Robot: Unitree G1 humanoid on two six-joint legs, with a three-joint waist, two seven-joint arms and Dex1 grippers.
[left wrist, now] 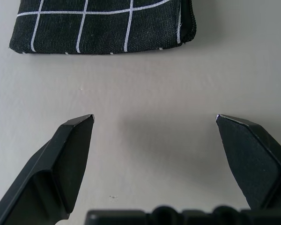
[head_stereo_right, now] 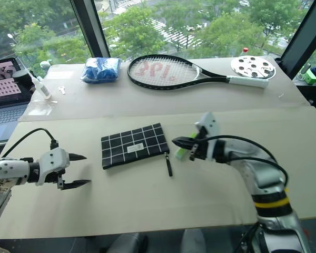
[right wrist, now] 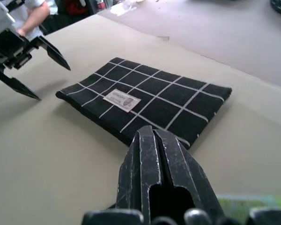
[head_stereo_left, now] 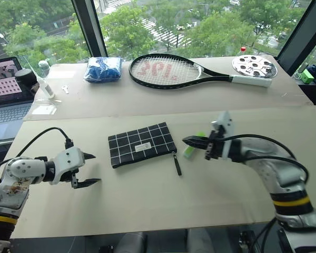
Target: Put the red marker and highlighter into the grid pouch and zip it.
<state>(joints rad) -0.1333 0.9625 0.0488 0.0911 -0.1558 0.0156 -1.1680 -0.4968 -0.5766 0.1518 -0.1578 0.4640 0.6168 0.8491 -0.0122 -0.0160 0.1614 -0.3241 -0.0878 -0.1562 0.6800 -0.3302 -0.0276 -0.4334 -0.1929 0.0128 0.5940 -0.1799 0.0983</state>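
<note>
The grid pouch [head_stereo_left: 141, 144] lies flat in the middle of the table, black with white lines and a white label, and its zipper pull strap [head_stereo_left: 177, 165] trails off its right end. Just right of that end lies the light-green highlighter [head_stereo_left: 188, 153], partly hidden behind my right gripper [head_stereo_left: 185, 140]. That gripper hovers there shut, pointing at the pouch, with nothing between its fingers [right wrist: 154, 159]. My left gripper [head_stereo_left: 89, 168] stands open to the left of the pouch, close above the table and empty, facing the pouch's edge [left wrist: 103, 23]. The red marker is out of view.
At the back of the table lie a tennis racket [head_stereo_left: 166, 71], a blue plastic packet [head_stereo_left: 102, 69] and a white perforated disc [head_stereo_left: 254, 65]. A laptop [head_stereo_left: 5, 89] and a small bottle [head_stereo_left: 45, 84] stand at the far left. A person's arm [right wrist: 35, 14] shows beyond the table.
</note>
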